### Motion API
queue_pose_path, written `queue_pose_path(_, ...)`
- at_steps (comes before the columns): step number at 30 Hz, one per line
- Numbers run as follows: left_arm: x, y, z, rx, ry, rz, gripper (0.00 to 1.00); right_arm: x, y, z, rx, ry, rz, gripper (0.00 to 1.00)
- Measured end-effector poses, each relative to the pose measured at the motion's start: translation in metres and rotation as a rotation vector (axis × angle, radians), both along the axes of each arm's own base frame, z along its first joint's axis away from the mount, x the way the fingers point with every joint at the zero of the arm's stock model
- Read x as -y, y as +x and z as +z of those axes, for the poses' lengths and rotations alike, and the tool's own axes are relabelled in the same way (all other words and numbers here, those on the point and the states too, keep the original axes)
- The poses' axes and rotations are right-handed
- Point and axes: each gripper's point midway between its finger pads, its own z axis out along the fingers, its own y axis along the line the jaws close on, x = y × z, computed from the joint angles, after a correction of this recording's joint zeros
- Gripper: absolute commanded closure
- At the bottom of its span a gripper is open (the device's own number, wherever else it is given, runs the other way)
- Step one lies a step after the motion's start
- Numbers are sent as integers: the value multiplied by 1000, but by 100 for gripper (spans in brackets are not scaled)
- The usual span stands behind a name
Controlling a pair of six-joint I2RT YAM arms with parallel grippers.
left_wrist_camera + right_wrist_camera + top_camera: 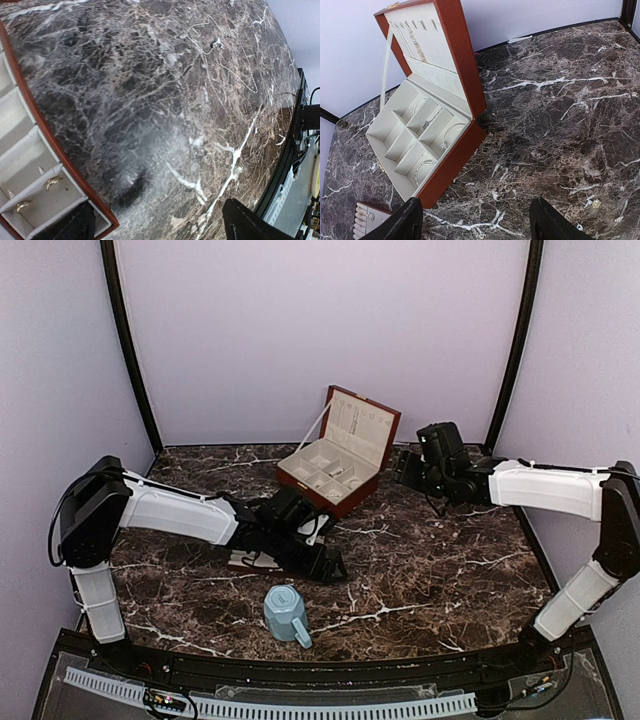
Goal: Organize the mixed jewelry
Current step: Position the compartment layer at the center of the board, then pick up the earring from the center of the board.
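- Top view: the left fingers (325, 562) are hanging low over the marble desk (450, 560), just beside the flat brown tray (250, 560). The light-blue mug (287, 615) is sitting nearer the arm bases. The right fingers (405, 468) are hovering next to the open jewelry box (340, 455). The jewelry is too tiny to make out from up here, and I can't tell either finger gap.
- Left wrist: the fingers are spreading wide with nothing between them. A thin silvery chain (216, 45) is lying loose on the desk, well apart from the tray. Two small earrings (52, 183) are resting in one of the tray's cream slots. I'm guessing that chain is going to be light, floppy and flat to the stone. Pinching it at the little pendant lump looks like the better bet than chasing the bare links.
- Right wrist: these fingers are also gaping wide and empty. Thin bracelets (422, 167) are lying in the box compartments. A few tiny loose bits (590, 202) are sitting on the desk near the right-hand finger. Those are probably going to be stiff, slick and prone to skittering, so I'd be coming straight down and squeezing across the widest part.
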Motion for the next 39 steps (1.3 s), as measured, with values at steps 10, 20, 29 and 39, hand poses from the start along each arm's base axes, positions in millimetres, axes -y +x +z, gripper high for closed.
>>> queue_pose_path(10,19,-9,9,-7,-43,-73,9,4,-1,0,3,-7,-8,26)
queue_pose_path(20,10,-9,7,16,5,-79,7,10,-8,12,18,-2,-13,26)
queue_pose_path(29,-6,7,86,172,-54,-15,5,33,-32,23,-9,-51,-14,32)
queue_pose_path(39,-91,97,162,304,-158,234,3,74,-65,-15,-193,-131,-5,38)
